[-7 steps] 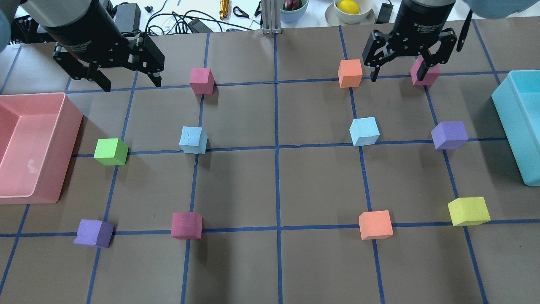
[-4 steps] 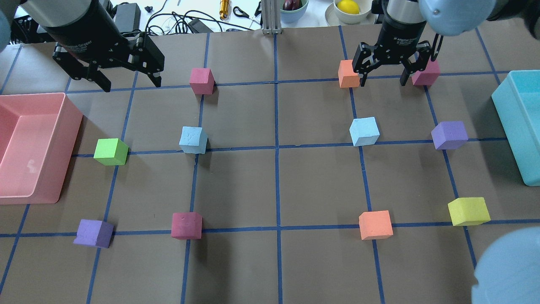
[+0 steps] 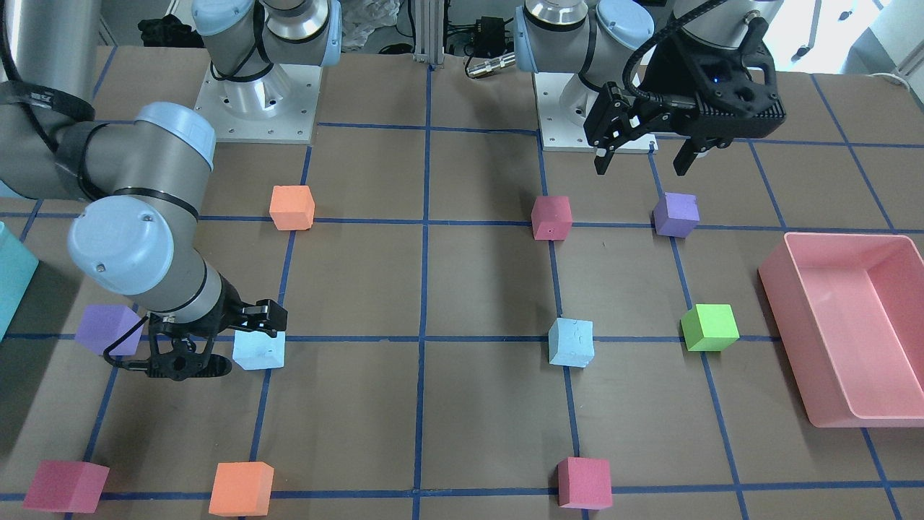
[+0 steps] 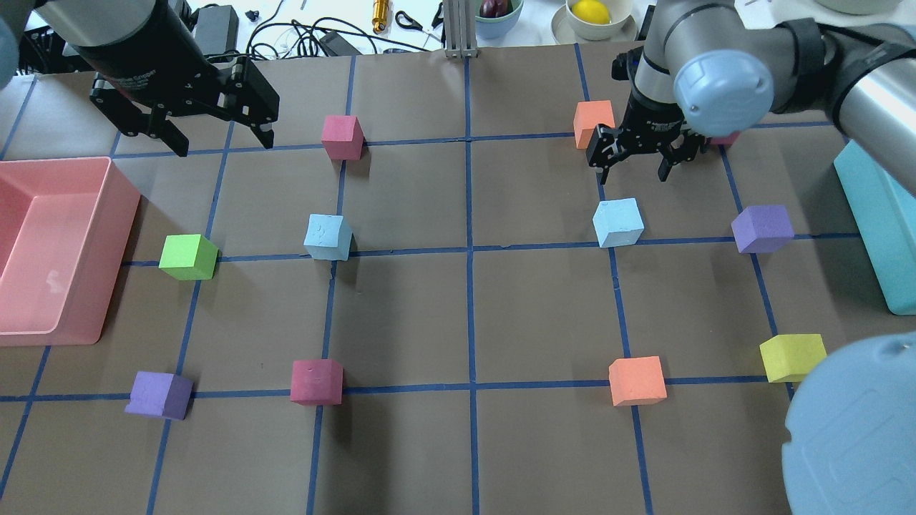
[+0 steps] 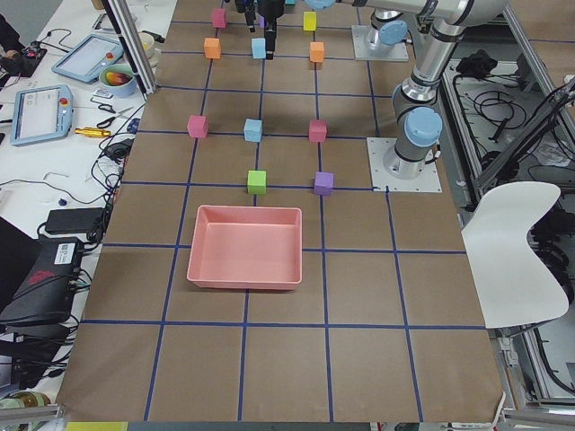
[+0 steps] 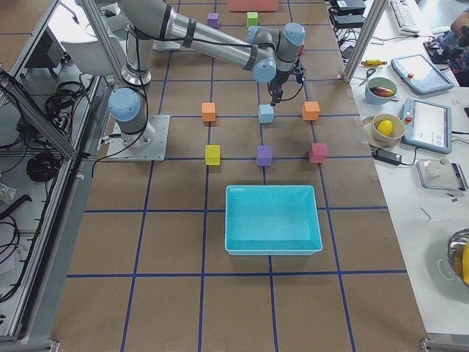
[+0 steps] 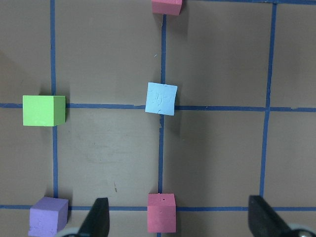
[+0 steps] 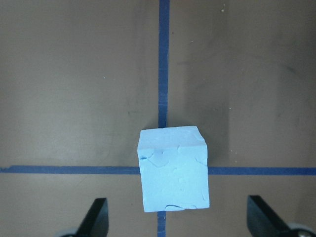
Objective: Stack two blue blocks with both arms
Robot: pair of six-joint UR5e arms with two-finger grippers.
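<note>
Two pale blue blocks rest on the brown mat: the left blue block (image 4: 328, 237) (image 3: 571, 342) (image 7: 162, 98) and the right blue block (image 4: 618, 222) (image 3: 258, 352) (image 8: 174, 168). My right gripper (image 4: 632, 172) (image 3: 220, 345) is open and empty, hovering just beyond and above the right blue block. In the right wrist view the block sits low between the spread fingertips (image 8: 96, 217). My left gripper (image 4: 223, 143) (image 3: 641, 167) is open and empty, high over the left-hand cubes, around the left blue block.
A pink tray (image 4: 122, 186) stands at the left edge and a teal box (image 4: 880, 214) at the right. Near the right blue block are an orange cube (image 4: 594, 123) and a purple cube (image 4: 763, 229). A magenta cube (image 4: 342, 136) and a green cube (image 4: 188, 256) flank the left blue block.
My right arm has lowered its gripper toward the right blue block, staying open. The left arm and all the cubes have not moved.
</note>
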